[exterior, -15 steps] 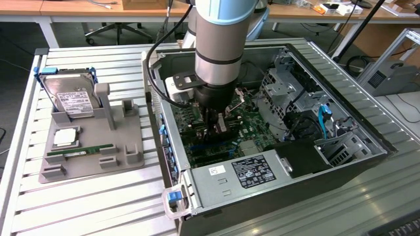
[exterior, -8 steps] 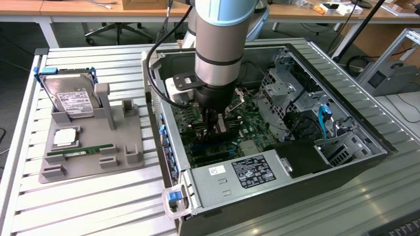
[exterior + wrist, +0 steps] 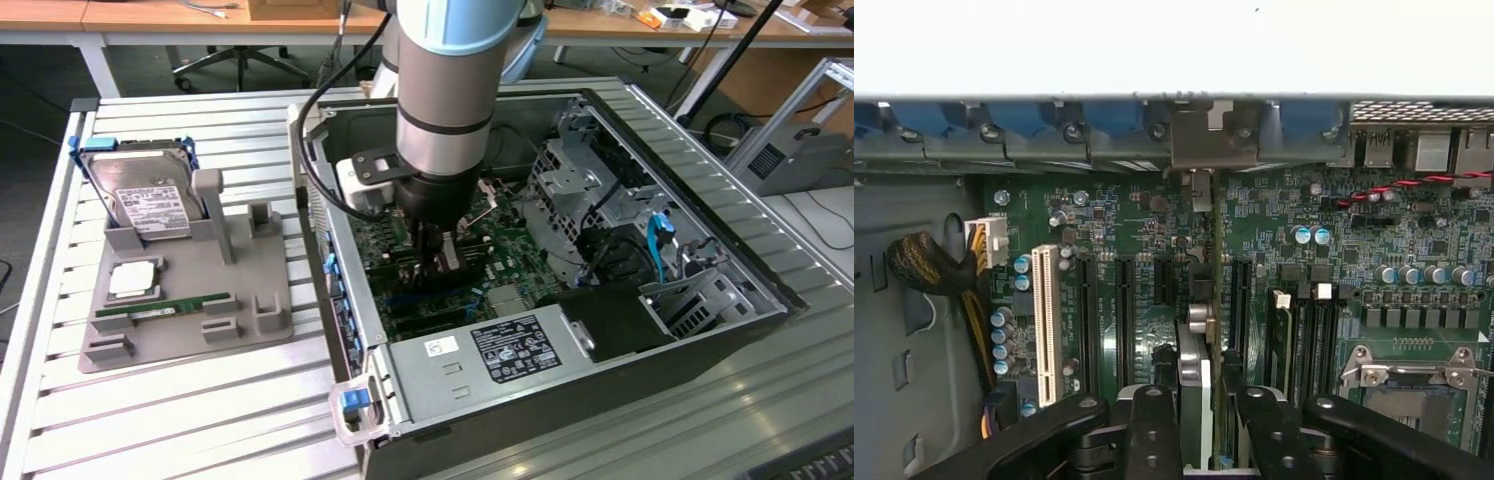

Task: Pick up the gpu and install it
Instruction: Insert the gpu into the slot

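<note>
The gpu (image 3: 1197, 350) stands on edge, seen from above as a thin strip, lined up along a black expansion slot of the motherboard (image 3: 1154, 210). Its silver bracket (image 3: 1199, 135) sits at the case's rear wall. My gripper (image 3: 1202, 440) is shut on the card, with one black finger (image 3: 1154, 430) on each side of it. In the exterior view my gripper (image 3: 438, 265) reaches down into the open computer case (image 3: 747, 270), with the gpu (image 3: 450, 258) low over the green board. I cannot tell whether the card is seated in the slot.
A grey fixture (image 3: 254, 300) at the exterior view's left holds a hard drive (image 3: 147, 200) and a RAM stick (image 3: 167, 305). Inside the case are the power supply (image 3: 501, 350), drive cage (image 3: 587, 190), a white slot (image 3: 1046, 310), the processor socket (image 3: 1414, 380) and a cable bundle (image 3: 929, 265).
</note>
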### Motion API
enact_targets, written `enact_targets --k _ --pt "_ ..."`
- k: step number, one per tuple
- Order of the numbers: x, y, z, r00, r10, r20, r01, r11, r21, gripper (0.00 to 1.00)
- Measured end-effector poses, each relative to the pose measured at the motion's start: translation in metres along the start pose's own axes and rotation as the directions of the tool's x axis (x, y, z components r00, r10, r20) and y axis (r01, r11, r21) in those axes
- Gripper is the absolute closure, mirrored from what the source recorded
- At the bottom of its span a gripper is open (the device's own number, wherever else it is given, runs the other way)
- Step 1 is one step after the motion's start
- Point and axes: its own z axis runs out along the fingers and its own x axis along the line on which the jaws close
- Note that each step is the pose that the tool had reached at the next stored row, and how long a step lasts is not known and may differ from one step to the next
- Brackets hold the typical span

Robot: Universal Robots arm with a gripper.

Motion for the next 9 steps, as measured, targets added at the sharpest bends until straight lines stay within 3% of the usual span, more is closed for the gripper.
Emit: enact_targets --k 9 --pt "0.0 0.0001 0.0015 1.0 0.002 -0.0002 -0.002 1.0 -0.0001 0.73"
